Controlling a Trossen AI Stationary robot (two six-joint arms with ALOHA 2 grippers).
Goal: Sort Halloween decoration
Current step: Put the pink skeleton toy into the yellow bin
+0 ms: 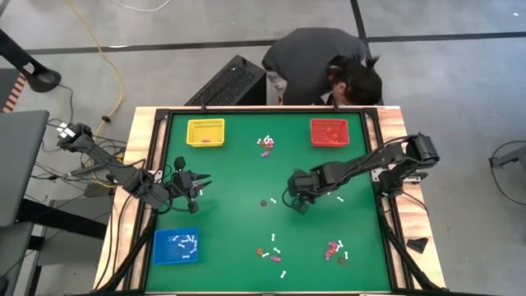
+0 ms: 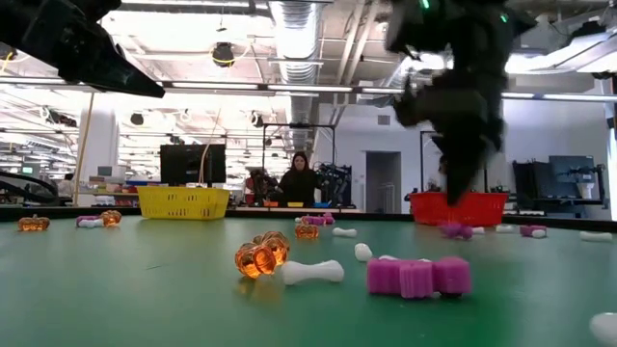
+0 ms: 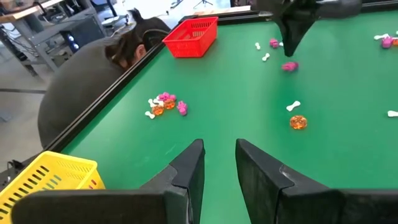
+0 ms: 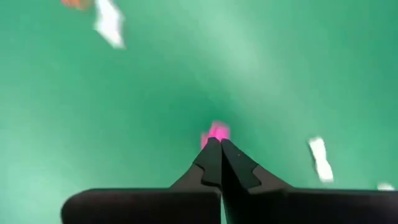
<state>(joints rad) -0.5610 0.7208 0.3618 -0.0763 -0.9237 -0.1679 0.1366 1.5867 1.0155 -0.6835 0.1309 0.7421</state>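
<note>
Small Halloween trinkets lie scattered on the green table: a pink, white and orange cluster (image 1: pixel 265 145) toward the far side, and more (image 1: pixel 335 248) near the near edge. My right gripper (image 1: pixel 296 205) is shut and hangs mid-table just above a purple-pink trinket (image 2: pixel 453 229), which lies on the cloth. That trinket peeks out past the shut fingertips (image 4: pixel 216 132) in the right wrist view. My left gripper (image 1: pixel 200 182) is open at the table's left side, above a few trinkets. An orange pumpkin (image 3: pixel 298 122) and a white bone (image 3: pixel 293 106) lie between the two grippers.
A yellow tray (image 1: pixel 205 131) and a red tray (image 1: pixel 329 131) stand at the far edge. A blue tray (image 1: pixel 175 246) with white pieces sits at the near left corner. A person (image 1: pixel 329 66) bends down beyond the far edge, behind the red tray.
</note>
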